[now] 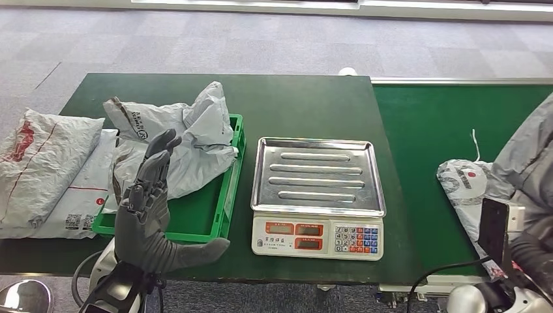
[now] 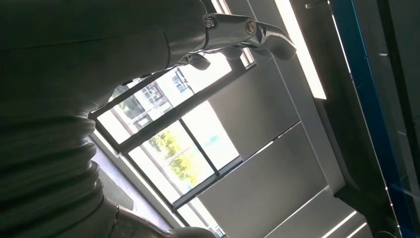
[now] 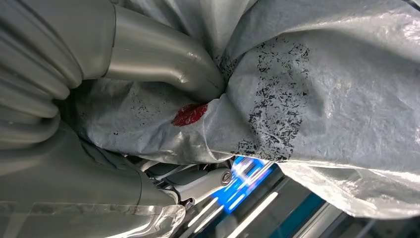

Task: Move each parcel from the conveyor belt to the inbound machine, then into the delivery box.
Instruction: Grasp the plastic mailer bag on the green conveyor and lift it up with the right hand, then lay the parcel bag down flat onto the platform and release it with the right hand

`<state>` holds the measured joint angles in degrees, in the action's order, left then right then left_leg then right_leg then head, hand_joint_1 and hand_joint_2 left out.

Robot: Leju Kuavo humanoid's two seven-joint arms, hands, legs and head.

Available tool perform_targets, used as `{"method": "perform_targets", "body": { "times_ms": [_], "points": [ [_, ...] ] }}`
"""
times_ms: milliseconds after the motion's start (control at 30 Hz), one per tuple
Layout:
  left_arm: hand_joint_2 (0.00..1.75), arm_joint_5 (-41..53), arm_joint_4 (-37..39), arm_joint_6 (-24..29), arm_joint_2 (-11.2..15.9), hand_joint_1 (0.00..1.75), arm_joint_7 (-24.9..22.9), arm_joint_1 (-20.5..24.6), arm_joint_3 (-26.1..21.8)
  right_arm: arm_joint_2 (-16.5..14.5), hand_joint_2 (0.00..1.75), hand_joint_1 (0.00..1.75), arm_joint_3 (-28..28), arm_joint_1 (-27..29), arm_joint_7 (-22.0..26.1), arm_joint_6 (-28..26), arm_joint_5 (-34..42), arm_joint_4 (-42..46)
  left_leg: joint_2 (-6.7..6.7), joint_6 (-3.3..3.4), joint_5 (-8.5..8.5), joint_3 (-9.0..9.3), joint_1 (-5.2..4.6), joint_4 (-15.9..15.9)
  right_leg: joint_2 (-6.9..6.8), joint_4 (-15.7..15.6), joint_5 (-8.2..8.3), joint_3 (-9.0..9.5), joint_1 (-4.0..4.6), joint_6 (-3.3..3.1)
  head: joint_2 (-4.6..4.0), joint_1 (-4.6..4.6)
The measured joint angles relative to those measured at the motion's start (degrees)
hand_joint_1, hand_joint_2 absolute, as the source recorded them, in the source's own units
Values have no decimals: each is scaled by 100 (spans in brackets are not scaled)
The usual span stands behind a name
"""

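The parcel (image 3: 317,89) is a grey crinkly bag, and my right hand (image 3: 163,64) has its thumb and fingers clamped on it. I see it held up above the green conveyor belt (image 1: 424,130), at the belt's right edge. Another parcel (image 1: 464,186) lies on the belt near its front edge. I think I am on the lifting step. Next I must carry the bag left and set it flat on the silver scale (image 1: 317,195), which has nothing on it. My left hand (image 1: 151,215) is raised by the green box (image 1: 229,189) at the desk's front left, fingers apart, holding nothing
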<state>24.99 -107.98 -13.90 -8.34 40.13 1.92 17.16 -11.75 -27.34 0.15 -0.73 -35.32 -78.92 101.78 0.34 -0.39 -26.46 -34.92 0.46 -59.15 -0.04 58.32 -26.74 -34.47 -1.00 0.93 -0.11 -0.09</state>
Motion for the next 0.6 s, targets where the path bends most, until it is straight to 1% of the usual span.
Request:
{"method": "perform_targets", "body": {
  "times_ms": [67, 133, 267, 400, 500, 600],
  "points": [
    [175, -72, 5, 73, 11, 0, 2, 8, 4, -32, 175, 175, 261, 17, 211, 389, 106, 114, 5, 0, 0, 2, 0, 0, 2, 0, 1, 1, 0, 0, 0, 0],
    [175, -162, 22, 170, 44, 0, 2, 36, 28, -39, 175, 175, 648, 18, 330, 839, 140, 136, 7, 1, 2, 4, 0, 0, 3, 0, 2, 2, 0, 1, 0, 0],
    [175, -275, 86, 255, 127, 0, 2, 150, 128, -26, 175, 175, 1551, -4, 318, 1421, 137, 17, 6, -1, 6, 5, 2, 0, 0, 1, 3, 3, 3, 0, 0, 0],
    [175, -296, 149, 252, 185, 0, 2, 246, 195, 45, 175, 175, 2281, -28, 230, 1638, 60, -339, 5, -3, 7, 6, 4, 0, 1, 2, 2, 3, 3, -2, 0, 0],
    [175, -317, 191, 254, 216, 0, 2, 263, 223, 87, 175, 175, 2627, -48, 193, 1700, 15, -603, 1, -3, 5, 3, 3, 0, -1, 2, 1, 2, 3, -2, 0, 0],
    [175, -362, 218, 286, 258, 0, 2, 266, 270, 125, 175, 175, 2850, -78, 171, 1707, -14, -809, 0, -2, 2, 2, 3, 0, -1, 2, -1, 2, 2, -2, 0, 0]
  ]
}}
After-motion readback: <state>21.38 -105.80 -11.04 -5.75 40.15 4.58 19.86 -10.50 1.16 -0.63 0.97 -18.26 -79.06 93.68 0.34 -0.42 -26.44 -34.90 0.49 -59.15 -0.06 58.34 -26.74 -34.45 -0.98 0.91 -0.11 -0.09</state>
